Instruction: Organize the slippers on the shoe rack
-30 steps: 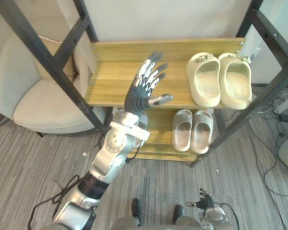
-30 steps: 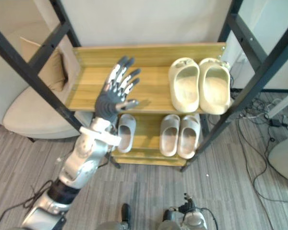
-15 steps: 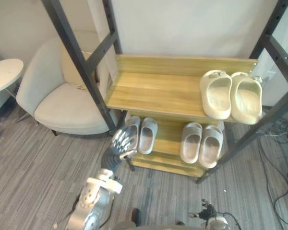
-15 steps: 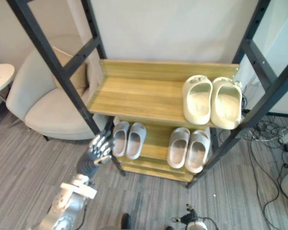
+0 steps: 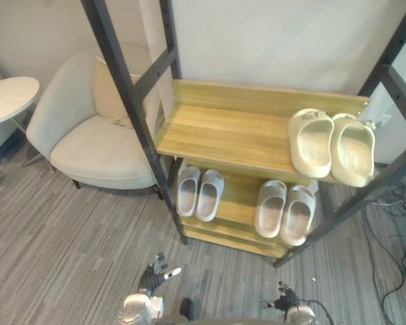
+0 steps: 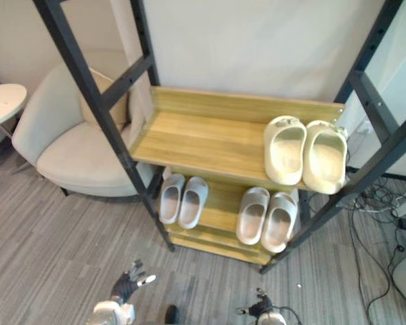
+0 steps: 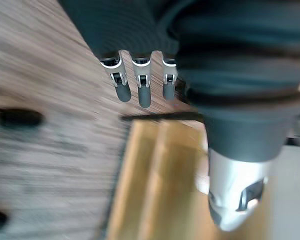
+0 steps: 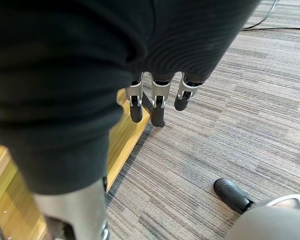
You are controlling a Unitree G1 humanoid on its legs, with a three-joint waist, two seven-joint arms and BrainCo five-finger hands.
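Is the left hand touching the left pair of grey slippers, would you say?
Apart: the left eye view shows the left hand low down, with bare floor between it and the grey slippers.

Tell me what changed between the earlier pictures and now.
The left hand, open, has dropped from above the upper shelf to low near the floor. Nothing was gripped or released. The cream slippers, the left grey pair and the right grey pair lie as before; the right hand hangs low.
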